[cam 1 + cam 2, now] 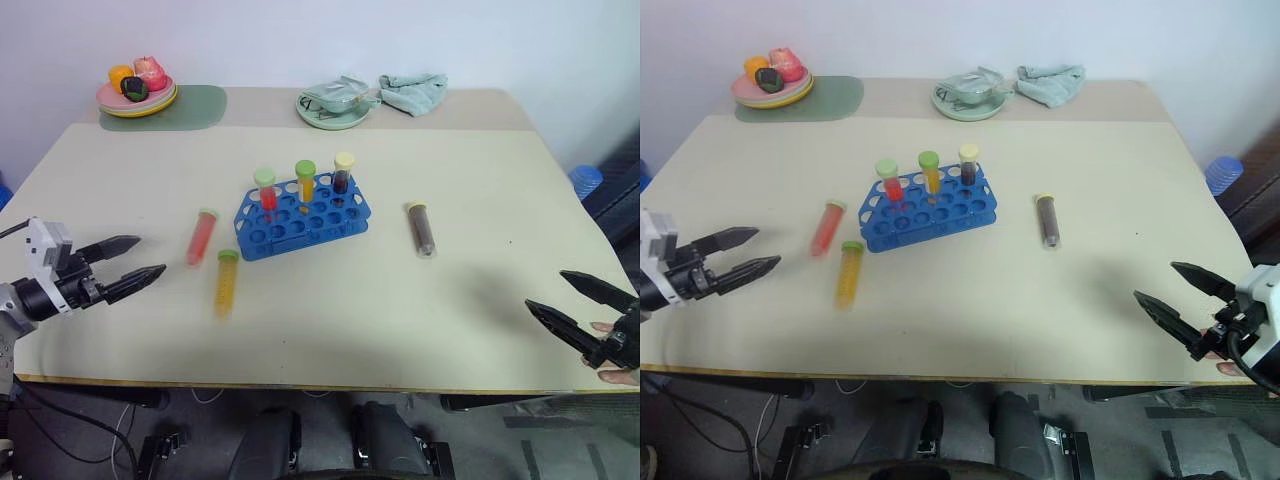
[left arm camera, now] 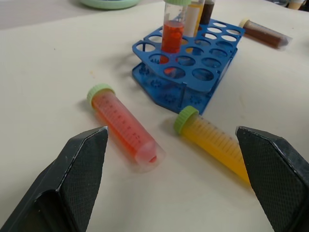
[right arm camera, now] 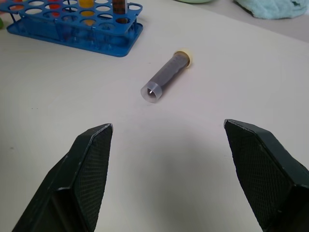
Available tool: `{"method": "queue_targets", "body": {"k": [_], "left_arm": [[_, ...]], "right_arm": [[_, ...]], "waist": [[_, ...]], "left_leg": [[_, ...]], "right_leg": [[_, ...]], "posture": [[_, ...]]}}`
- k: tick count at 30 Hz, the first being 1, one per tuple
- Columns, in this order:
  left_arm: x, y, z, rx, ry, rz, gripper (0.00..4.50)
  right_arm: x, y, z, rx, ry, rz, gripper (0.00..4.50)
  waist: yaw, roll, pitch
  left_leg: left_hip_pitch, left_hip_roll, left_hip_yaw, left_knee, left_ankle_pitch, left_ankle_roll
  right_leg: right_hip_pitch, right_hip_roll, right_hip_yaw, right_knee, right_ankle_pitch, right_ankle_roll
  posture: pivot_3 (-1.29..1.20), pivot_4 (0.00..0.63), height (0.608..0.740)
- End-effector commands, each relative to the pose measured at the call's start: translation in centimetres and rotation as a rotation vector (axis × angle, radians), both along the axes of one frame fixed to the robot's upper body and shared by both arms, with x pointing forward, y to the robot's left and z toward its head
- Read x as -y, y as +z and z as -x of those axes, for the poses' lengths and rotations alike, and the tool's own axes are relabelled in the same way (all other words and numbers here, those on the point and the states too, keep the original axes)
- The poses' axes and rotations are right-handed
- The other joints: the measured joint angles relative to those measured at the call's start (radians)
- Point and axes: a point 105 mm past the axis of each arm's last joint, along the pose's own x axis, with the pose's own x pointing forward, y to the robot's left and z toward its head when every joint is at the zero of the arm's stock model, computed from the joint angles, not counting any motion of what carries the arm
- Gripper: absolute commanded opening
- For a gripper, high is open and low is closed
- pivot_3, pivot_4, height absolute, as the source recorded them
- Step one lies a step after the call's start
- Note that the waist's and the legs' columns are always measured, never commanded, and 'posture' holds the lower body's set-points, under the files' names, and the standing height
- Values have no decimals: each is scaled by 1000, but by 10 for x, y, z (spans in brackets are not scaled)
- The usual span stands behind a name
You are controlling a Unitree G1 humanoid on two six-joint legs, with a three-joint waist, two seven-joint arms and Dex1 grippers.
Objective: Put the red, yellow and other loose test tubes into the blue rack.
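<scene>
The blue rack [image 1: 303, 216] stands mid-table with three capped tubes upright in its back row. Left of it a red test tube [image 1: 202, 236] with a green cap lies flat, and a yellow test tube [image 1: 226, 282] lies just in front. A dark brown tube [image 1: 421, 229] with a cream cap lies right of the rack. My left gripper [image 1: 135, 262] is open near the table's left edge, pointing toward the red and yellow tubes [image 2: 124, 127]. My right gripper [image 1: 570, 297] hangs open at the front right corner, facing the brown tube [image 3: 166, 76]. Neither holds anything.
A plate of toy fruit [image 1: 138, 88] sits on a green mat [image 1: 185, 107] at the back left. A green dish [image 1: 335, 103] and a crumpled cloth [image 1: 413, 91] lie at the back centre. A person's fingers [image 1: 612, 375] show by the front right table edge.
</scene>
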Motion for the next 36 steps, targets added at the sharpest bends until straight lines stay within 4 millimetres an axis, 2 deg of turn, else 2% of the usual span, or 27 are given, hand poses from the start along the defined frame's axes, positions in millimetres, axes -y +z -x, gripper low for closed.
{"method": "queue_targets", "body": {"k": [1,10,18,21,26,29,36], "left_arm": [[-1,9,1,23,5,-37,4311],[12,10,2,42,-38,-17,4311],[27,13,1,36,-92,51,4311],[33,14,3,31,-139,86,4311],[50,24,-1,68,-237,160,4311],[63,31,-3,110,-305,187,4311],[95,39,-5,176,-471,136,4311]], "right_arm": [[2,12,0,38,1,17,3781],[6,6,0,37,-6,11,3781],[-12,9,-12,40,12,-17,3781],[-10,14,-25,63,-63,59,3781],[-26,26,-54,36,-34,62,3781],[-44,31,-76,-96,55,-32,3781],[-62,41,-138,-332,-34,-171,3781]], "waist": [[2,0,0],[3,0,0],[2,0,0],[1,0,0],[0,1,0],[-5,1,1],[-22,1,1]], "left_leg": [[0,0,0,0,0,0],[0,0,0,0,0,0],[0,0,0,0,0,0],[0,0,0,0,0,0],[0,0,0,0,0,0],[-1,0,0,1,0,0],[-3,0,0,1,0,0]], "right_leg": [[0,0,0,0,0,0],[0,0,0,0,-1,-1],[0,0,0,0,-1,-1],[0,0,0,0,0,-1],[-1,0,0,0,0,-1],[-1,0,0,0,0,1],[-4,0,0,0,1,1]], "posture": [[0,150,740],[0,150,740],[0,150,740],[0,150,740],[0,150,740],[0,150,740],[0,150,740]]}}
